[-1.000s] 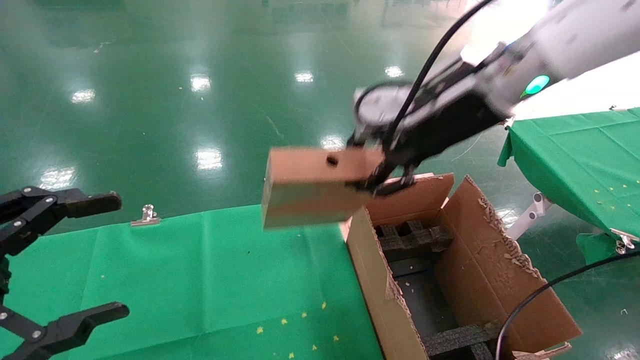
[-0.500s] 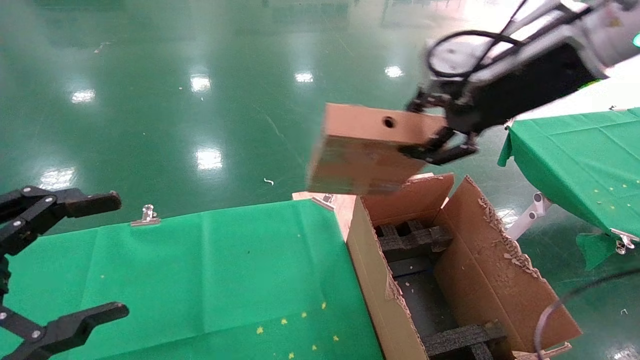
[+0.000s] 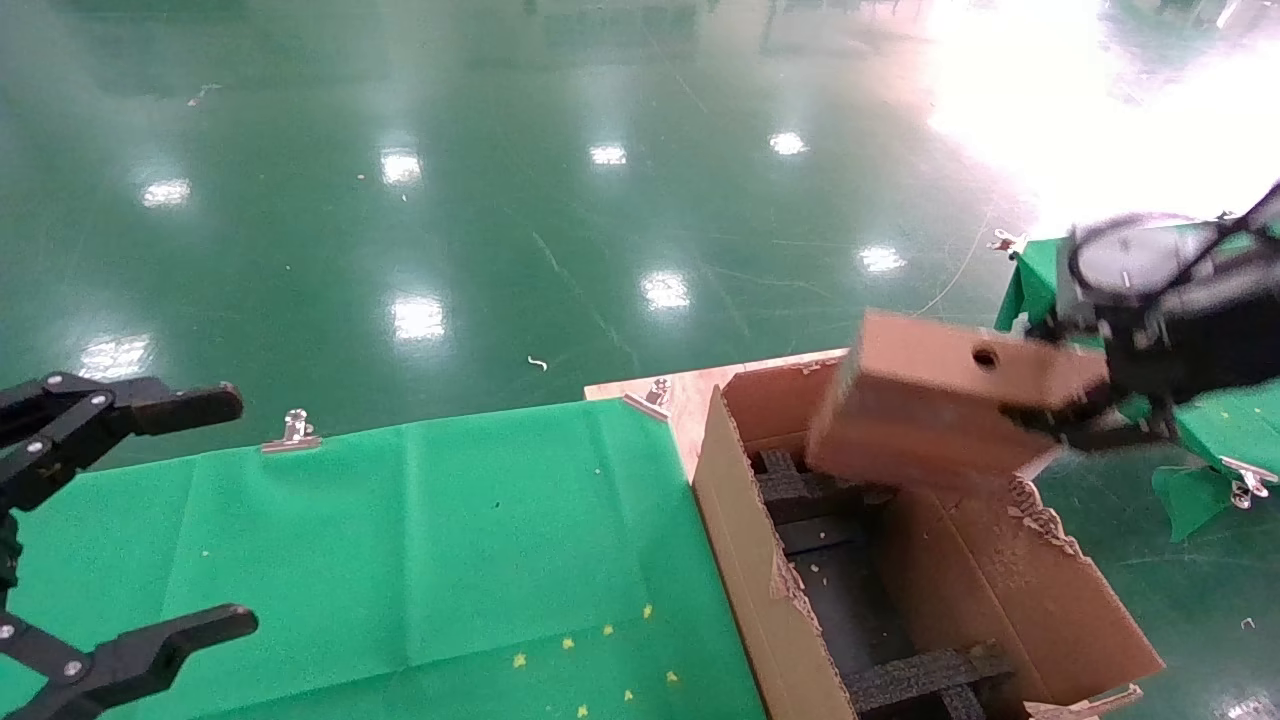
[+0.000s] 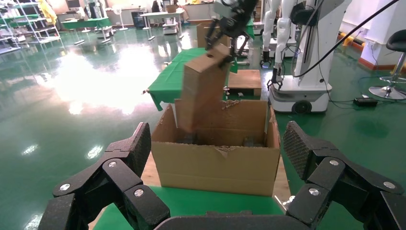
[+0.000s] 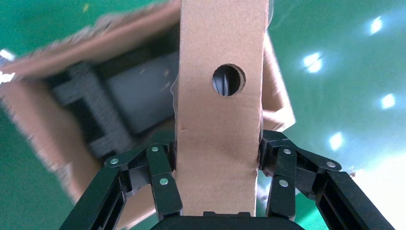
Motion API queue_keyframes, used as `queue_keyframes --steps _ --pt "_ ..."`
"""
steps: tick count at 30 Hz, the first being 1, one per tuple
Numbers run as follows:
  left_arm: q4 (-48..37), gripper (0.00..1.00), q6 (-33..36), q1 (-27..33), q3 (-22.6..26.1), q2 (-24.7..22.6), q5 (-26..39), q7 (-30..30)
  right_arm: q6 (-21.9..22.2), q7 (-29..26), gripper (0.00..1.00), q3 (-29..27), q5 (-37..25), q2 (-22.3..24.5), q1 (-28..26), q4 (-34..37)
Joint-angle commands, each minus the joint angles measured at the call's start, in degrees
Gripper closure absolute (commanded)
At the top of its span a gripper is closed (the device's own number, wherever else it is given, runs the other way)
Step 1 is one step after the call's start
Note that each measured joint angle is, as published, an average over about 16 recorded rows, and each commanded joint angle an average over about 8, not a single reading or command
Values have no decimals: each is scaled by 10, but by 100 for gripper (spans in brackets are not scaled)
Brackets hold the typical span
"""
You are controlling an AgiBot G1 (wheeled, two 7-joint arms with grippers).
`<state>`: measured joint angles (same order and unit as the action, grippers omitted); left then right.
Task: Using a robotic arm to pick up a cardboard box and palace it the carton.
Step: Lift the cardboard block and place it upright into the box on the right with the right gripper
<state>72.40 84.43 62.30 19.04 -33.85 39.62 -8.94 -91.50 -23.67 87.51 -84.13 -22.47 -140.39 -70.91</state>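
The cardboard box (image 3: 930,410), small and brown with a round hole in one face, hangs tilted over the far end of the carton (image 3: 760,560). My right gripper (image 3: 1085,420) is shut on its right end. In the right wrist view the fingers (image 5: 163,177) press both sides of the cardboard box (image 5: 218,110), with the carton (image 5: 95,38) and its black foam inserts below. The left wrist view shows the cardboard box (image 4: 203,88) held steeply, lower end dipping behind the carton (image 4: 215,165) front wall. My left gripper (image 3: 235,510) is parked open at the left.
A green cloth covers the table (image 3: 400,550) left of the carton, with a metal clip (image 3: 293,432) on its far edge. A second green table (image 3: 1230,300) stands right of the carton. A wooden board (image 3: 680,395) lies under the carton. Glossy green floor lies beyond.
My right gripper has carried the cardboard box to the right, from above the table's far edge to over the carton's far end. The left gripper has not moved.
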Motion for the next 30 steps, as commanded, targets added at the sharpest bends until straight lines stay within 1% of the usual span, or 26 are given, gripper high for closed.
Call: queue_keyframes --steps 1,5,8,16,19,21,23,26,30 --pt "0 0 0 0 0 0 0 0 0 -19 100 26 1 22 -13 -27" --pt "0 0 0 0 0 0 0 0 1 -25 100 62 2 36 -28 -48" --pt "0 0 0 0 0 0 0 0 1 -23 100 79 3 39 -32 -55" --pt "0 0 0 0 0 0 0 0 9 -24 100 81 4 36 -28 -48" --pt "0 0 0 0 0 0 0 0 25 -43 100 87 -2 36 -22 -45" --pt "0 0 0 0 0 0 0 0 40 -73 100 92 -9 38 -14 -47" --pt "0 0 0 0 0 0 0 0 57 -115 100 98 -17 41 -5 -51" --pt "0 0 0 0 0 0 0 0 83 -192 100 107 -27 51 10 -58" --pt "0 0 0 0 0 0 0 0 112 -311 100 116 -38 67 28 -61"
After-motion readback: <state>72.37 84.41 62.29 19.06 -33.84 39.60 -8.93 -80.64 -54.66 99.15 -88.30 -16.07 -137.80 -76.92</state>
